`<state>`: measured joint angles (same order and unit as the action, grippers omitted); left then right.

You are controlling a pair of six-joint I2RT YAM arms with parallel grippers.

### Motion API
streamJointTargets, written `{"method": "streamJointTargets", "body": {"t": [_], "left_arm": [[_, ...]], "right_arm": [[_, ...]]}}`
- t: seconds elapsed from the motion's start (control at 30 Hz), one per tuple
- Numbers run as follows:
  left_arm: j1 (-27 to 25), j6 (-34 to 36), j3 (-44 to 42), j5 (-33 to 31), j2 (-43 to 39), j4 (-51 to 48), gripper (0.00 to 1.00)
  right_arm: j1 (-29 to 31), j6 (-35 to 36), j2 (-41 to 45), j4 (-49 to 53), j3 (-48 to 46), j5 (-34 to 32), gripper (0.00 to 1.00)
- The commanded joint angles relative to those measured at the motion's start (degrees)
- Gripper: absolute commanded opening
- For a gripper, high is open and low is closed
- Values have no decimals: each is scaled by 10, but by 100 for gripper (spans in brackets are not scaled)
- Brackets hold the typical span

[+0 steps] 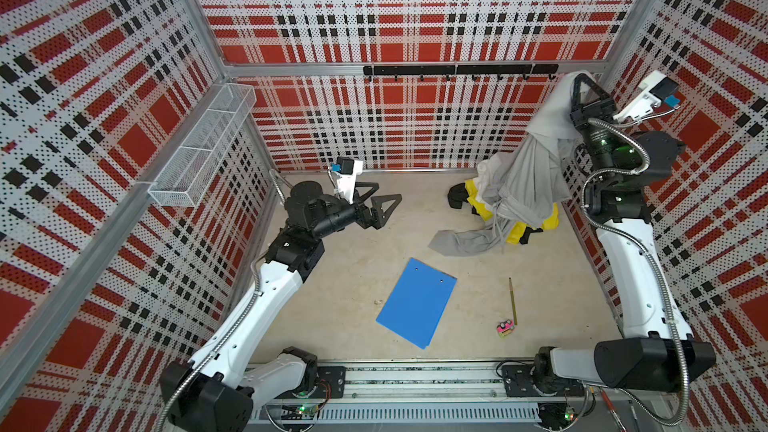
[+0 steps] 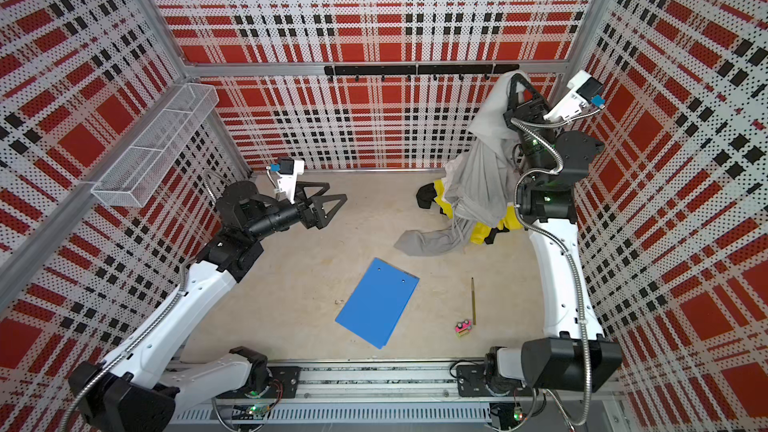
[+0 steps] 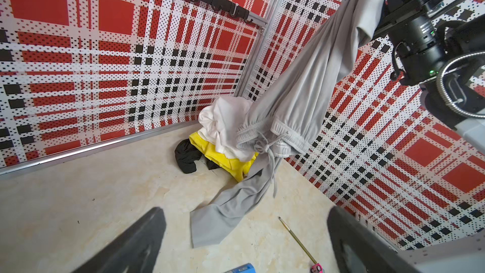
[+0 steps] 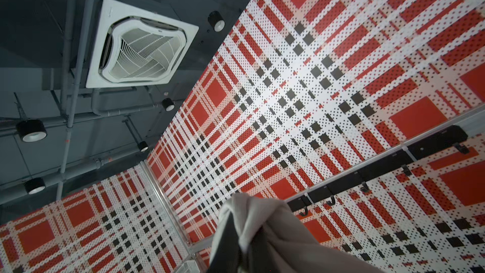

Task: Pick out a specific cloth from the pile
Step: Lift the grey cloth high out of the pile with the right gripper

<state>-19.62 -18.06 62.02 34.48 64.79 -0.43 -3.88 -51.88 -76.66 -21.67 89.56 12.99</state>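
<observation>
- In the far right corner of the worktop (image 1: 353, 268), which is beige and mottled, sits a pile: a white cloth (image 1: 488, 176), a yellow cloth (image 1: 478, 201) and a black cloth (image 1: 457, 197).
- The right claw (image 1: 579, 78), raised high beside the hook rail (image 1: 457, 70) on the back wall, is clamped on the grey cloth (image 1: 528, 184). The cloth hangs down over the pile, and its lower end lies on the worktop.
- The left claw (image 1: 386, 194) hovers over the far left of the worktop with its jaws wide apart.
- A blue clipboard (image 1: 417, 303), a thin stick (image 1: 513, 301) and a small pink thing (image 1: 505, 327) lie nearer the front edge.
- Red, white and black plaid walls (image 1: 415, 14) close in three sides, and a wire basket (image 1: 203, 143) hangs on the left one.
</observation>
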Motion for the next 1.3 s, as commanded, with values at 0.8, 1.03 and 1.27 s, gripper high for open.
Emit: {"method": "streamJointTargets", "body": {"t": [0.8,1.03,1.27], "left_arm": [[-47,-3,-2,6,12,16,99],[-69,11,-8,-4,9,18,99],[-111,-37,-32,-6,39,168,99]], "right_arm": [[63,-4,-140,7,412,-36,0],[86,7,-159,-8,451,-46,0],[89,-4,-144,-22,428,-38,0]]}}
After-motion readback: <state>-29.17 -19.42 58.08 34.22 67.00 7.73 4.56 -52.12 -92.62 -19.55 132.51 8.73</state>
